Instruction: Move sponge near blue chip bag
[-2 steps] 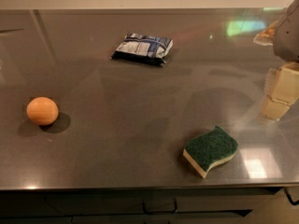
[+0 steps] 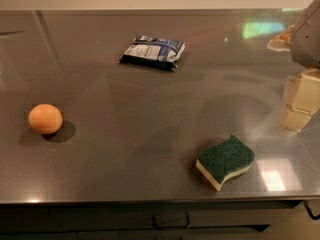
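Note:
The sponge [image 2: 225, 161], dark green on top with a pale yellow base, lies flat near the front right of the grey counter. The blue chip bag [image 2: 153, 51], dark blue and white, lies flat at the back centre, well apart from the sponge. My gripper [image 2: 301, 100] is at the right edge of the view, above and to the right of the sponge, holding nothing that I can see. Its cream-coloured fingers [image 2: 296, 118] point down toward the counter.
An orange round fruit [image 2: 45, 118] sits at the left of the counter [image 2: 125, 134]. The counter's front edge runs along the bottom of the view, with dark cabinet fronts below it. Light reflections show at the back right.
The gripper has shifted slightly; the sponge, bag and fruit have not moved.

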Controlling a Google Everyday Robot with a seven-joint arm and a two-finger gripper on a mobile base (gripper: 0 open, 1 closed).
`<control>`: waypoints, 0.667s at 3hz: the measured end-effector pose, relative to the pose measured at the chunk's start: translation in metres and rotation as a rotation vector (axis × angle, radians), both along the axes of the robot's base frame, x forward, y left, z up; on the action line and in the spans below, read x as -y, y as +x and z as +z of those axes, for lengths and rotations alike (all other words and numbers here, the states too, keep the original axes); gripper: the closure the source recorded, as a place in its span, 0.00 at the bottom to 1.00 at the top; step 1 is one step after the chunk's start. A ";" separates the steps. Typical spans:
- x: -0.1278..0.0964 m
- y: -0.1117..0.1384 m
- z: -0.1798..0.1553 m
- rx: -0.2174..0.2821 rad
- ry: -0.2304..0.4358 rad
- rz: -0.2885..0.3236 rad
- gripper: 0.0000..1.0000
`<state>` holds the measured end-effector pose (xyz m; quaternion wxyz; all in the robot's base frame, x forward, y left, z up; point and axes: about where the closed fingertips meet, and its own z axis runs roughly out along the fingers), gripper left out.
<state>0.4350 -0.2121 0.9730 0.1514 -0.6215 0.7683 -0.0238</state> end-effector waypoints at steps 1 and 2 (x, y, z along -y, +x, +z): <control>-0.012 -0.015 -0.021 -0.043 0.014 0.101 0.00; -0.025 -0.032 -0.054 -0.090 0.033 0.222 0.00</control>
